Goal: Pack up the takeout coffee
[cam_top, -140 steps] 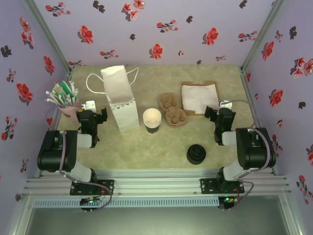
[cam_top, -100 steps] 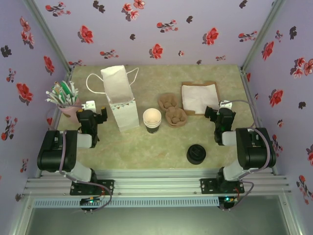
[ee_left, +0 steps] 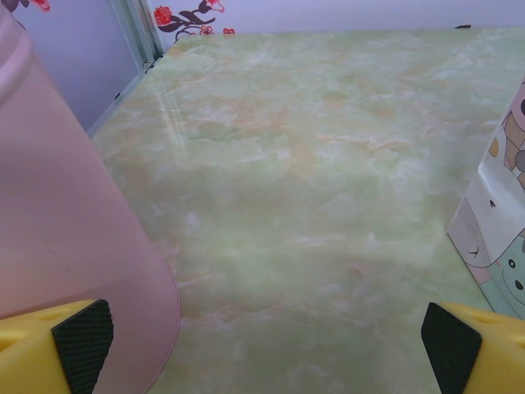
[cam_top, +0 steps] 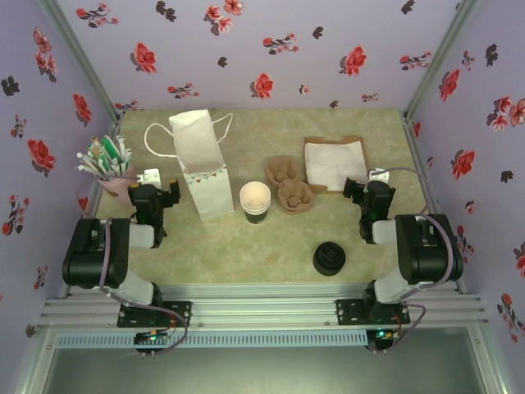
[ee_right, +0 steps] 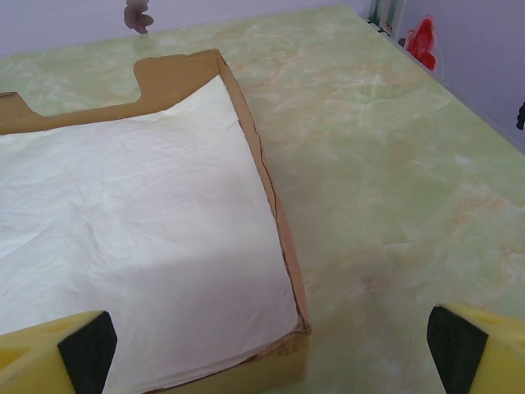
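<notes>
We start with the big green table (cam_top: 246,246), where everything is waiting. The white paper bag (cam_top: 201,160) seems to stand up just left of the middle, with its string handles at the far end. On the right is the brown tray (cam_top: 328,139) of white napkins (cam_top: 335,164), and beside it sit two brown cup holders (cam_top: 289,187). A pink cup (cam_top: 115,187) full of sticks is at the far left. The coffee cup (cam_top: 255,199) stands between the bag and the cup holders, and we can see its pale inside, so it has no lid on. The black lids (cam_top: 329,259) are stacked nearer to us, well apart from it. Our left gripper (cam_top: 158,187) sits between the pink cup and the bag, and our right gripper (cam_top: 367,185) is by the near edge of the tray. Both have their fingers spread wide and hold nothing. We think nothing is packed yet, so the first job is likely the lid. We should lift just the top lid, keep it flat, and press it down evenly while the other gripper holds the cup. Then we should grip the cup gently, keep it upright, and lower it straight into the bag without bumping the bag's sides.
</notes>
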Tool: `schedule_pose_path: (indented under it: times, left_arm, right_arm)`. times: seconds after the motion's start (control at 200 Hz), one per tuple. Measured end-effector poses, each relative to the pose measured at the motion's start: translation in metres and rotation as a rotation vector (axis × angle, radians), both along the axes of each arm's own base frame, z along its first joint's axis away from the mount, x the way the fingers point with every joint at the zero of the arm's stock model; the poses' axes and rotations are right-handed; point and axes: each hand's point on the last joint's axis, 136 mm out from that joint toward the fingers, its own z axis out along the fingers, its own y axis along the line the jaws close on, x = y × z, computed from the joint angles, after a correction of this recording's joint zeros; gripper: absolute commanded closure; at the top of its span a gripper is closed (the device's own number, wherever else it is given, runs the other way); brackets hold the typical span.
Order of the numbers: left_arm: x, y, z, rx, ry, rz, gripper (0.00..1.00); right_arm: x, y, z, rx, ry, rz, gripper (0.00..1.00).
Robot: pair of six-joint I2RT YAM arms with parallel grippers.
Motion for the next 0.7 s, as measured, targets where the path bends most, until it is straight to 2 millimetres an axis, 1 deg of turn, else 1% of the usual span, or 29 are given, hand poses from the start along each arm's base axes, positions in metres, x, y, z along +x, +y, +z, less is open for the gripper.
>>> schedule_pose_path:
  times: [0.61,0.7]
  left_arm:
    - [0.0,-0.0001,0.0001,0.0,-0.001,-0.001,0.01]
    - [-0.0005,-0.0007,0.0026,0.0,-0.017,-0.002,0.01]
  right_arm:
    - [0.0,0.0,0.0001,0.0,0.0,0.0,0.01]
    - [-0.0006,0.0002,-0.0003,0.0,0.009,0.001,0.01]
